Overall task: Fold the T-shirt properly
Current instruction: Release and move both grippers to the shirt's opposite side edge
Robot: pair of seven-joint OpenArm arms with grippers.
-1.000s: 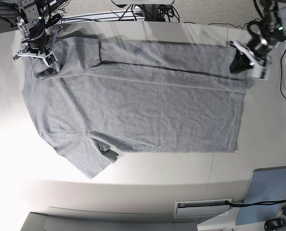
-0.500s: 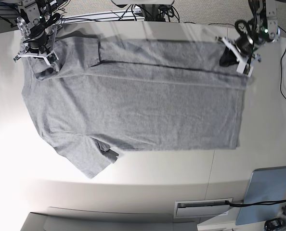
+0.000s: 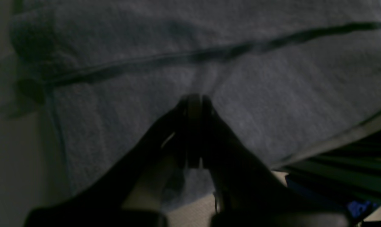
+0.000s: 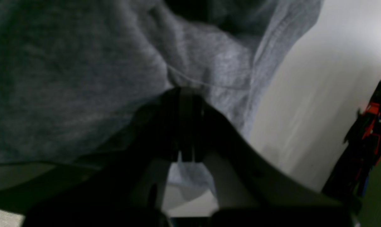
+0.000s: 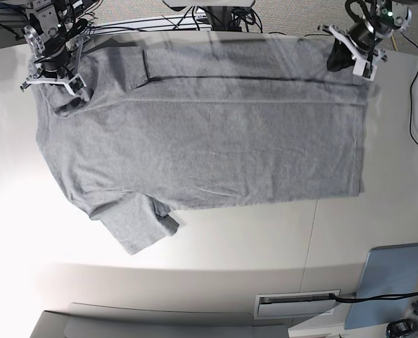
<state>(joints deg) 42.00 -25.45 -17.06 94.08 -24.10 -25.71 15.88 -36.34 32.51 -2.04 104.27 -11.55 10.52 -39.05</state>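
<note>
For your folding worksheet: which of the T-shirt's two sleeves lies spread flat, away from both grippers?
The sleeve at the T-shirt's near edge in the base view, spread on bare table; the other is folded over at the far edge.

Two dark, metal-framed arms
Left gripper (image 5: 351, 55) and right gripper (image 5: 53, 74): black fingers, silver brackets, black cables trailing behind

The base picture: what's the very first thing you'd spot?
The big grey T-shirt spread flat across the white table, one sleeve poking toward the near edge. Then the two grippers pinching its far edge: the right gripper by the collar, the left gripper at the hem corner.
</note>
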